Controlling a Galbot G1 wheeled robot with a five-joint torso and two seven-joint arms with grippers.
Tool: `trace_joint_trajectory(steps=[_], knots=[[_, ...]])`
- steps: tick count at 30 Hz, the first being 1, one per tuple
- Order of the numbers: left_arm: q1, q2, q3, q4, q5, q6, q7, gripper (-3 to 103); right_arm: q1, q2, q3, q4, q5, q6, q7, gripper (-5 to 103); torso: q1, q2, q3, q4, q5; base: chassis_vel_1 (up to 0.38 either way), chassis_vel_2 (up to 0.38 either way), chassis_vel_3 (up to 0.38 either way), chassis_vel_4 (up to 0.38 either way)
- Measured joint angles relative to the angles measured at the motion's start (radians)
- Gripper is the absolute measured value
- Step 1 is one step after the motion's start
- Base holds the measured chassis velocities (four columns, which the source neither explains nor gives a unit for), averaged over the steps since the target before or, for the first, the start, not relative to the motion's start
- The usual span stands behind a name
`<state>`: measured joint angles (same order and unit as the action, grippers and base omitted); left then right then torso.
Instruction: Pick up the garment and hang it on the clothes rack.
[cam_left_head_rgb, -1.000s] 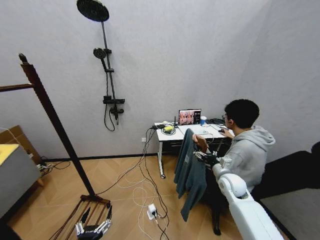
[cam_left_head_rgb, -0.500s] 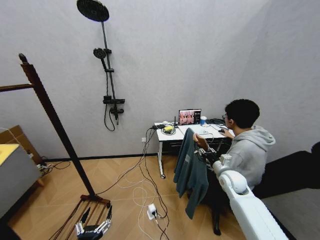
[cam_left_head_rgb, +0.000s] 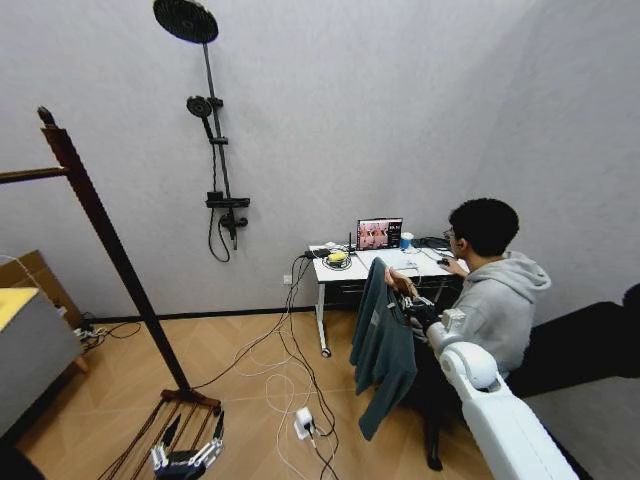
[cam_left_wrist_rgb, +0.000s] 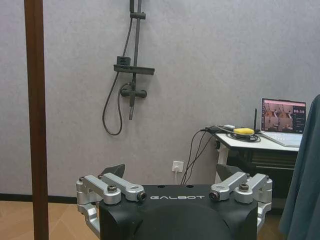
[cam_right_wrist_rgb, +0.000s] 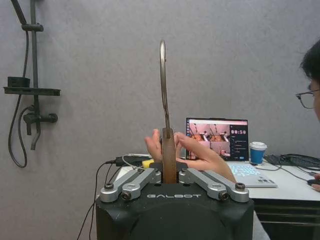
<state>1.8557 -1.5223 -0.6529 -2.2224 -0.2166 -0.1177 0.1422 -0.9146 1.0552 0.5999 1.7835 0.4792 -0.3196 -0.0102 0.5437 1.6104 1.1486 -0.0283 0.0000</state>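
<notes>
The clothes rack (cam_left_head_rgb: 100, 235) is observed at the far left of the head view: one dark post with a knob finial, a stub of top bar running off the edge, and the slatted foot shelf on the floor. No garment is seen on the visible stretch of bar. The same post is seen at close range in the left wrist view.

The left gripper (cam_left_head_rgb: 185, 461) is held low beside the rack's foot, idle. Its fingers (cam_left_wrist_rgb: 107, 186) are spread apart with nothing between them.

Further right, the garment (cam_left_head_rgb: 384, 345) is seen hanging free in mid-air, in front of a white desk (cam_left_head_rgb: 338, 268) and just beside a seated person. It is clear of the floor and well apart from the rack.

The right gripper (cam_right_wrist_rgb: 169, 176) is closed on the neck of the wooden hanger (cam_right_wrist_rgb: 168, 155), with the metal hook (cam_right_wrist_rgb: 163, 82) standing upright above the jaws. A person's hand (cam_right_wrist_rgb: 196, 154) is seen directly behind the hanger; whether it touches the wood cannot be told.

The step in hand is judged to be the pick-up, at the point of handover; the hanging is not yet done.

For the next move, the hanger must be freed of the hand, carried across the room to the left and raised so that the hook clears the top bar. The trailing cloth is to be kept clear of the cables (cam_left_head_rgb: 285, 375) on the floor.
</notes>
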Motion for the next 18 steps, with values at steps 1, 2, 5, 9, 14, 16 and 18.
trace_joint_trajectory(steps=[1,2,5,9,14,16,18], knots=[[0.0,0.0,0.0,0.0,0.0,0.0,0.0,100,-0.003,0.0,-0.002,0.011,0.001,0.0,-0.006,9,0.0,0.0,0.0,0.0,0.0,0.0,0.0,0.0,0.0],[0.0,0.0,0.0,0.0,0.0,0.0,0.0,100,-0.004,0.0,-0.005,0.019,0.002,0.0,-0.011,9,0.0,0.0,0.0,0.0003,-0.0001,0.0,0.0,0.0,0.0],[0.0,0.0,0.0,0.0,0.0,0.0,0.0,100,-0.003,0.0,-0.013,0.031,0.003,-0.001,-0.026,9,0.0,0.0,0.0,0.0002,-0.0001,0.02,0.018,0.023,0.021],[0.0,0.0,0.0,0.0,0.0,0.0,0.0,100,0.004,0.0,-0.023,0.04,0.006,-0.001,-0.034,9,0.0,0.0,0.0,0.0003,-0.0001,0.065,0.061,0.066,0.067],[0.0,0.0,0.0,0.0,0.0,0.0,0.0,100,0.012,-0.008,-0.037,0.066,0.018,-0.007,-0.046,9,0.0,0.0,0.0,0.0,-0.0001,0.076,0.085,0.079,0.077],[0.0,0.0,0.0,0.0,0.0,0.0,0.0,100,0.014,-0.011,-0.041,0.073,0.022,-0.011,-0.046,9,0.0,0.0,0.0,-0.0001,-0.0001,0.109,0.103,0.092,0.119],[0.0,0.0,0.0,0.0,0.0,0.0,0.0,100,0.019,-0.017,-0.049,0.086,0.031,-0.015,-0.045,9,0.0,0.0,0.0,0.0,-0.0001,0.11,0.113,0.107,0.108]])
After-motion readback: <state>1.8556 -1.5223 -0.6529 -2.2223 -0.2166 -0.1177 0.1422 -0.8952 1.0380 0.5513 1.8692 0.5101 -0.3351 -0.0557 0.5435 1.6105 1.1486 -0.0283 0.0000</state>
